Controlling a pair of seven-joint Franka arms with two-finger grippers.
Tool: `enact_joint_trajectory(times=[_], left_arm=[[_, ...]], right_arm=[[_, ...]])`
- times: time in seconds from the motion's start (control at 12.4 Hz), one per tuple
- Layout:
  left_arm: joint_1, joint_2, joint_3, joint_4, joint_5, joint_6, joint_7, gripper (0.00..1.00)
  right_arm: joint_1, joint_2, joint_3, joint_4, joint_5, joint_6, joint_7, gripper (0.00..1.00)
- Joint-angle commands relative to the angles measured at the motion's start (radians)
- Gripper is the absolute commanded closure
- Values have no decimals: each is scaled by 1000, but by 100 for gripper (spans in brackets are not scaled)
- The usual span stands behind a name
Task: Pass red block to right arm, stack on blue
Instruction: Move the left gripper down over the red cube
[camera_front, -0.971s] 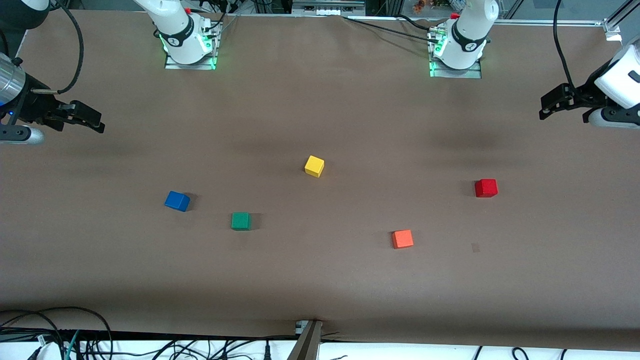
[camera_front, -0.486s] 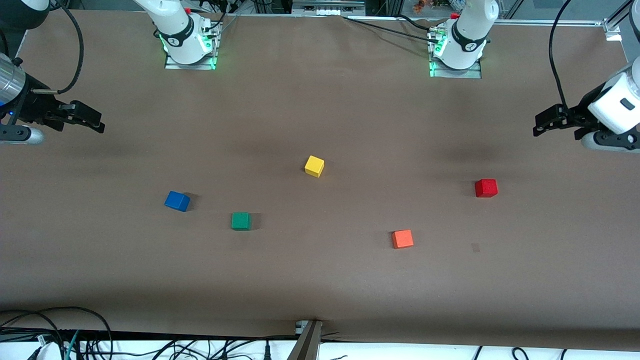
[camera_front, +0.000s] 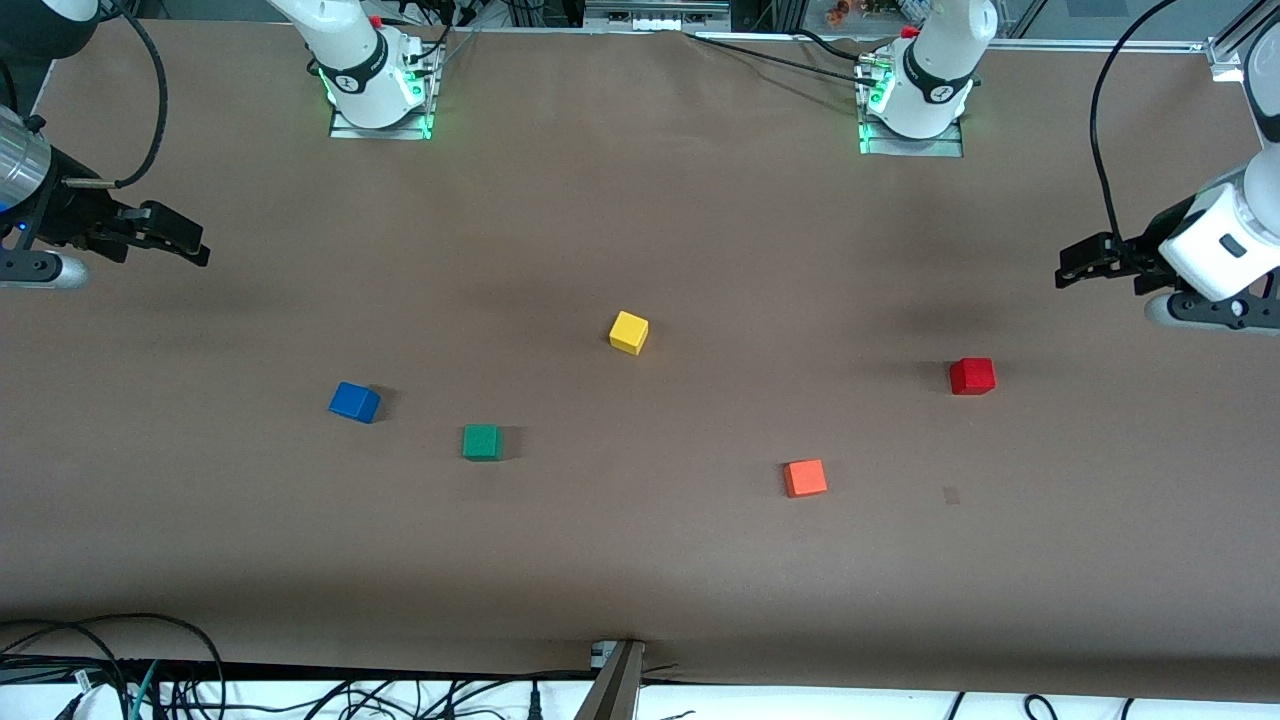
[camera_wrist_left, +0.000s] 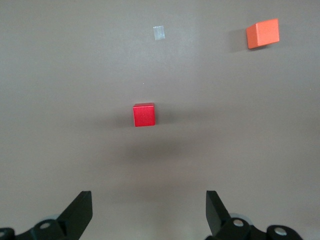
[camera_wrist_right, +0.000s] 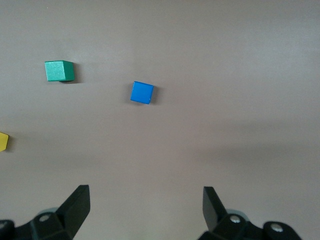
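Note:
The red block (camera_front: 972, 376) sits on the brown table toward the left arm's end; it also shows in the left wrist view (camera_wrist_left: 144, 114). My left gripper (camera_front: 1072, 268) is open and empty, up in the air over the table near that end, apart from the red block; its jaws (camera_wrist_left: 148, 210) stand wide. The blue block (camera_front: 354, 402) lies toward the right arm's end and shows in the right wrist view (camera_wrist_right: 142, 92). My right gripper (camera_front: 195, 248) is open and empty, in the air over the table's edge at its own end (camera_wrist_right: 145, 207).
A yellow cube (camera_front: 629, 332) lies mid-table, a green cube (camera_front: 481, 441) beside the blue block, and an orange cube (camera_front: 805, 478) nearer the front camera than the red block. A small pale tape mark (camera_front: 951, 495) is on the table. Cables run along the front edge.
My left gripper has moved down and inward over the table toward the red block. The right arm and all the cubes have not moved.

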Motion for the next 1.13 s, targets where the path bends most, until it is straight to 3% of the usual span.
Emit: enact_joint_trajectory(times=[0.0,0.73,1.05], left_arm=[[38,97,4,56,-11,-21,9,0],[40,238,4,98,46,-13,14,0],[35,316,3,79,67,120,17,0]], right_arm=[[-7,-3,2,4,16,-6,-15,0],[-9,-3,2,4,16,-6,-13,0],[-9,-3,2,4,16,-6,-13,0]])
